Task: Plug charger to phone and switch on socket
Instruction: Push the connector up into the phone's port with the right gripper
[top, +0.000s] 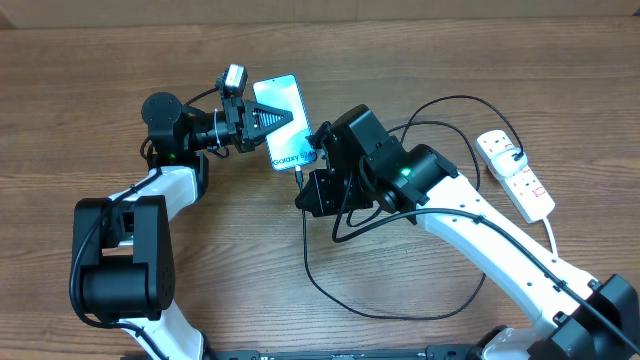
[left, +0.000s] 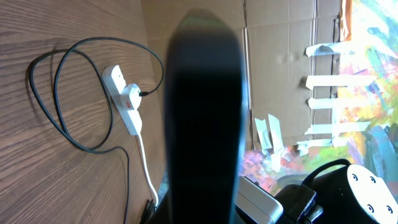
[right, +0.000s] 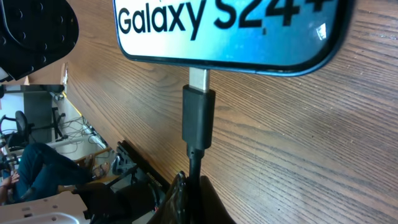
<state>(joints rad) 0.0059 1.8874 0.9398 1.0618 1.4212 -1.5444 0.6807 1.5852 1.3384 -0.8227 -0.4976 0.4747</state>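
Observation:
The phone (top: 285, 118), its light blue screen reading "Galaxy S24", is held tilted above the table's middle back. My left gripper (top: 262, 120) is shut on its middle; in the left wrist view the phone (left: 205, 106) is a dark slab edge-on between the jaws. My right gripper (top: 306, 182) is shut on the charger cable (right: 194, 167) just behind its black connector (right: 199, 118). The connector's metal tip (right: 199, 78) meets the phone's bottom edge (right: 230, 37), with some metal showing. The charger cable (top: 400, 305) loops to the white socket (top: 516, 176).
The cable runs in wide loops over the wooden table between the arms and up to the plug on the socket (left: 124, 99). The socket's white cord (left: 146, 165) trails towards the table edge. Cardboard and taped walls stand beyond the table.

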